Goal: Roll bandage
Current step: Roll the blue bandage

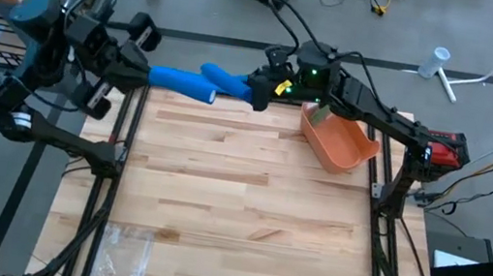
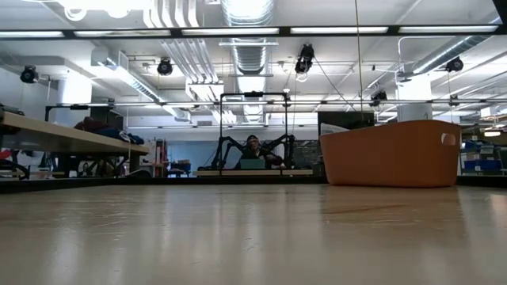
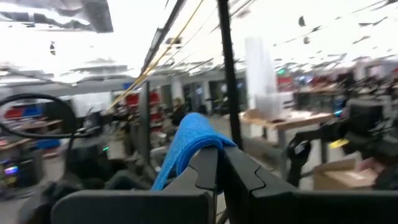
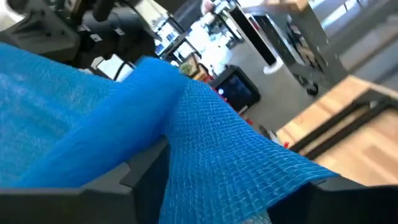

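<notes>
A blue mesh bandage (image 1: 181,82) hangs in the air over the table's far edge, stretched between my two grippers. My left gripper (image 1: 146,74) is shut on its left end. My right gripper (image 1: 255,90) is at its right end; in the right wrist view its fingers stand wide apart, open, with the bandage (image 4: 205,124) running between them. Neither gripper nor the bandage shows in the low view. My left gripper pinches an end of the bandage (image 3: 198,140) between its two shut fingers (image 3: 239,171). It comes at it about level, from the table's left. The bandage runs on from the fingertips, clear of the table. My right gripper has the bandage lying between its open fingers (image 4: 93,180); I cannot tell whether they touch it.
An orange bin (image 1: 339,142) stands on the wooden table (image 1: 236,205) at the far right, just below the right arm; it also shows in the low view (image 2: 392,154). A clear plastic bag (image 1: 127,248) lies near the front left corner.
</notes>
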Robot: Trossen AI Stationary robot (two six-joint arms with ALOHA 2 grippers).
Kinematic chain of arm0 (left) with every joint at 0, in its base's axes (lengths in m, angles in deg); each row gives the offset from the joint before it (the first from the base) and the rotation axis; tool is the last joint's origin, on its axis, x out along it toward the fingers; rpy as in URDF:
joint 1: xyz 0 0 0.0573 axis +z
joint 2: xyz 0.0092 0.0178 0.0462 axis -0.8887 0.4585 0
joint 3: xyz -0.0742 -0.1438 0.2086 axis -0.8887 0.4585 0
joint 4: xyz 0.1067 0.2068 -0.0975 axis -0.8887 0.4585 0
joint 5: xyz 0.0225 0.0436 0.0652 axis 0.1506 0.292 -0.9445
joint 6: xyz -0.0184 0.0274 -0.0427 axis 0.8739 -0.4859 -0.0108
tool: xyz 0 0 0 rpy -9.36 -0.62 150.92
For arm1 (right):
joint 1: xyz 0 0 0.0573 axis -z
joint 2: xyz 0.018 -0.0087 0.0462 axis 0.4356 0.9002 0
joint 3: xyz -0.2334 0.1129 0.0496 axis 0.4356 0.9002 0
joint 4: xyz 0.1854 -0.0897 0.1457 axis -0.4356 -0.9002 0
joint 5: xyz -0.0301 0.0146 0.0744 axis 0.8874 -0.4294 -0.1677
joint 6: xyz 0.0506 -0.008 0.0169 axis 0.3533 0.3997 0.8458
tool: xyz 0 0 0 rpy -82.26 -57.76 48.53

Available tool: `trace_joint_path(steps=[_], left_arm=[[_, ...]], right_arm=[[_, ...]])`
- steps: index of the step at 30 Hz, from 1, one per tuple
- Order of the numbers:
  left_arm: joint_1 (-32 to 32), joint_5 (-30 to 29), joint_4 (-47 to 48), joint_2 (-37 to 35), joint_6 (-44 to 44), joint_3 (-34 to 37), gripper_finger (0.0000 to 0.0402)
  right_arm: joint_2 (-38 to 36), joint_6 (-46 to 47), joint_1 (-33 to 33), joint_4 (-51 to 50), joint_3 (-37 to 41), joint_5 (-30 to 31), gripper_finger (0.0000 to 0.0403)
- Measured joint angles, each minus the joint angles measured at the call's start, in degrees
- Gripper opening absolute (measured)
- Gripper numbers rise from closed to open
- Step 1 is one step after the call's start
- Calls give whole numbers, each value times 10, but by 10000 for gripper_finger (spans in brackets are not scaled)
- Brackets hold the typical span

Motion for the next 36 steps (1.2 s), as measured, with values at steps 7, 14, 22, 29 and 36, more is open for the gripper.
trace_joint_path(steps=[7,14,22,29,36], left_arm=[[0,37,-54,10,43,0,0],[0,96,-42,5,-21,0,0],[1,127,25,-22,-80,-1,0],[1,123,150,-54,-125,-1,0],[1,121,168,-61,-94,2,0]], right_arm=[[0,-35,-5,32,0,-1,267],[8,272,-4,52,1,11,273],[7,431,-1,14,1,-4,258],[7,568,15,3,1,-127,243],[3,415,26,23,1,-154,230]])
